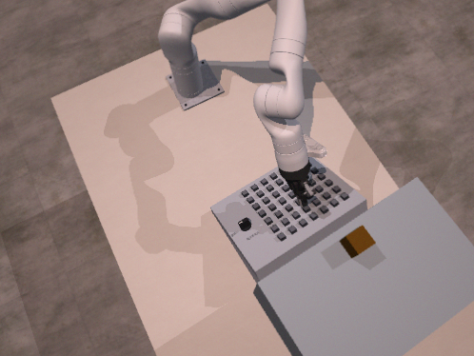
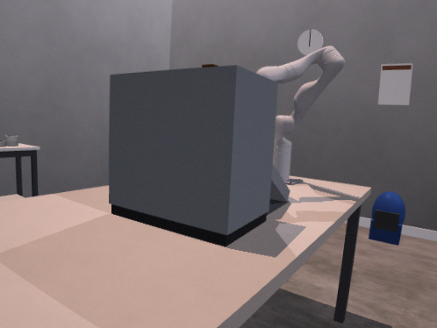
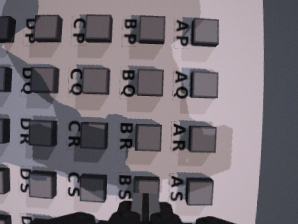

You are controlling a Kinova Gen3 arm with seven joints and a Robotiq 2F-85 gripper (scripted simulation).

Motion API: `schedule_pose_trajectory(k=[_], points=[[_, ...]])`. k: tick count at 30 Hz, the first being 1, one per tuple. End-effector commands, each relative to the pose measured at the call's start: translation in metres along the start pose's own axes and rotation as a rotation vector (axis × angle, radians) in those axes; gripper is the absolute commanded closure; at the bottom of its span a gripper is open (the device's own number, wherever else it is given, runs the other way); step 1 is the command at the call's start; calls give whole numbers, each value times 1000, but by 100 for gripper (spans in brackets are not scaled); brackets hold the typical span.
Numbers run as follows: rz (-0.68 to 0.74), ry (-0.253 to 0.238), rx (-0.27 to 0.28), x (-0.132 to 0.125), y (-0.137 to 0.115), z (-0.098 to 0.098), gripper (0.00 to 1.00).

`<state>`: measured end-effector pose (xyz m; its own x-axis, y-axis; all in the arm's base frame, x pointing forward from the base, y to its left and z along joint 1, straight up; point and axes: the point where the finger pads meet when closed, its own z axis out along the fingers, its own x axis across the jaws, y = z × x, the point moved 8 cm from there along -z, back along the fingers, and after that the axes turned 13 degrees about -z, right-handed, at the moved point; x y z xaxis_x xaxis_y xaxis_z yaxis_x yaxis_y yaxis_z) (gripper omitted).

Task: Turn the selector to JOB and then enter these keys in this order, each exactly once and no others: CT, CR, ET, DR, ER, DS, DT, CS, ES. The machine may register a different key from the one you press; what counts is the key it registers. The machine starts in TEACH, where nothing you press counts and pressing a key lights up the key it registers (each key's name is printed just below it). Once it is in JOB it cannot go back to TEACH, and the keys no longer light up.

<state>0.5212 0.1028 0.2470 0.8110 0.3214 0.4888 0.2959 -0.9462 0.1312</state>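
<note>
Lab-like room, bolted robot arm (image 1: 291,67) (image 2: 307,94), keyed panel (image 1: 252,259)

Top looks steeply down, exterior sideways across the table, wrist closely at keys (image 3: 148,137).

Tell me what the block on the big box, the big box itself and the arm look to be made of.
Block: probably wood or painted plastic, matt; it is plain orange-brown with no visible grain, so either fits.
Big box: perhaps painted metal, dull grey, judging by its flat, even faces and sharp edges.
Arm: smooth pale shell, likely plastic or coated metal, with soft highlights along its curves.
</note>
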Motion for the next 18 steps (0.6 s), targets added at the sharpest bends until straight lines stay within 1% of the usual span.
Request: schedule_pose_trajectory(k=[1,8,18], points=[[5,2,10,0,-3,-5,90],[7,2,9,1,-1,-12,90],[8,1,9,-2,0,-12,90]])
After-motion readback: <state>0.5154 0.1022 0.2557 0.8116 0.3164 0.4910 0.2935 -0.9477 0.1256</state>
